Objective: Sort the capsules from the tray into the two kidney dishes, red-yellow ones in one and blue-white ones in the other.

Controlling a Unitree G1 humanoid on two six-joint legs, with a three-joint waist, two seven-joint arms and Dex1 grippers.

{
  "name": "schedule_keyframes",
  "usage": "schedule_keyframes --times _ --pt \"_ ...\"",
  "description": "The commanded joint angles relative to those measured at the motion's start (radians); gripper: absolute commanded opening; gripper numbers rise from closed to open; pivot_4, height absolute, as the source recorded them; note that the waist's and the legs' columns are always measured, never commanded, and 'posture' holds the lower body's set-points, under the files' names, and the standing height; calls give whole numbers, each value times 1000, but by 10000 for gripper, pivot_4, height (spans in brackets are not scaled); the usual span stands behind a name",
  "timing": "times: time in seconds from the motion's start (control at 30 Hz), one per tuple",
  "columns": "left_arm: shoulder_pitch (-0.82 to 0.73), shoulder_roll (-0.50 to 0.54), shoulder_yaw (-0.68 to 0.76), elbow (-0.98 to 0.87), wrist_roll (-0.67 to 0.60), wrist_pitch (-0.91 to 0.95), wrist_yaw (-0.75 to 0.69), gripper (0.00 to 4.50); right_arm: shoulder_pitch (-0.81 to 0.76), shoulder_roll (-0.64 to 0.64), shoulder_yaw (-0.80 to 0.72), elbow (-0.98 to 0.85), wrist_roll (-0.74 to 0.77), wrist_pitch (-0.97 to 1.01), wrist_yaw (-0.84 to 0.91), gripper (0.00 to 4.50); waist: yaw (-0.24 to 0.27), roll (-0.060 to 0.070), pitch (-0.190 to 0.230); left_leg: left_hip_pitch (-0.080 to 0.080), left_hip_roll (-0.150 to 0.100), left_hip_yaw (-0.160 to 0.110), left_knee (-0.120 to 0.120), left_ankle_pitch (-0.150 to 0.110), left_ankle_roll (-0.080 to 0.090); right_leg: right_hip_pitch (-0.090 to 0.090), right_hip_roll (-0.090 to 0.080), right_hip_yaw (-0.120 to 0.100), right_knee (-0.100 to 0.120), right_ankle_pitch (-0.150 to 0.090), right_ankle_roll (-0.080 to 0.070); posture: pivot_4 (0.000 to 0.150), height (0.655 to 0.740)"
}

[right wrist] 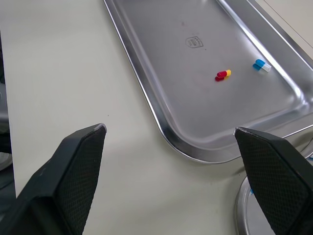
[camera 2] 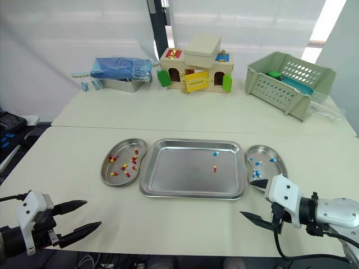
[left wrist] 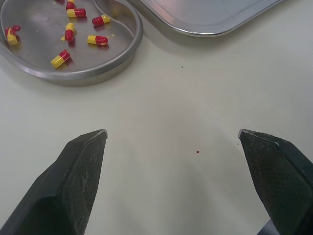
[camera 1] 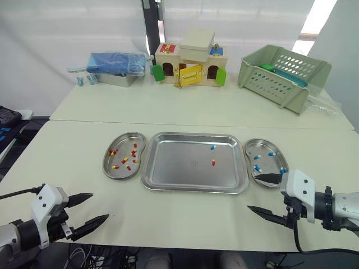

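Two capsules lie in the steel tray (camera 1: 185, 168): a blue-white capsule (camera 1: 212, 147) right of its middle and a red-yellow capsule (camera 1: 213, 162) just nearer. The left kidney dish (camera 1: 105, 162) holds red-yellow ones, the right kidney dish (camera 1: 263, 144) blue-white ones. The left gripper (camera 1: 99, 206) is near-left of the tray, the right gripper (camera 1: 251, 193) near-right. Both have fingers apart and hold nothing.

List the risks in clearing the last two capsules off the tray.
The red-yellow capsule and blue-white capsule lie loose on the smooth tray; the open right hand may shove one away rather than pinch it. One of its fingers sits at the near rim of the right kidney dish, so a careless reach could tip it and spill its capsules.
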Motion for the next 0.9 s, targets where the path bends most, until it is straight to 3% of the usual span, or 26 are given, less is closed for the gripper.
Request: schedule_keyframes --times 0.03,0.23,0.37,0.47,0.73,0.9 --pt "-14 14 9 -10 -9 -21 4 44826 -12 -12 -20 -9 3 -28 9 44418 0 0 0 0 0 0 0 0 0 0 0 0 0 0 0 1500 7400" --pt "-125 58 -29 -63 -53 19 8 44826 -20 -9 -12 -6 0 -33 4 44418 2 0 0 0 0 0 0 0 0 0 0 0 0 0 0 1500 7400" --pt "-356 135 -176 -64 -90 96 7 44826 -21 -3 -8 -10 -6 -34 -8 44418 6 0 0 0 0 -1 0 0 0 1 0 -1 0 0 0 1500 7400" --pt "-582 137 -350 -41 -80 131 -1 44826 -17 3 -13 -20 -8 -28 -25 44418 6 0 0 1 -1 -1 0 0 0 2 0 -1 -1 0 0 1500 7400" --pt "-1053 -39 -759 223 102 60 -66 44826 2 14 -22 -45 -15 -19 -65 44418 -8 0 0 1 -1 -1 0 1 -1 2 0 -2 0 0 0 1500 7400" --pt "-1216 -182 -911 458 225 -46 -105 44826 13 16 -23 -58 -18 -17 -87 44418 -8 0 0 0 -1 -1 2 1 -2 2 0 -2 0 0 0 1500 7400"
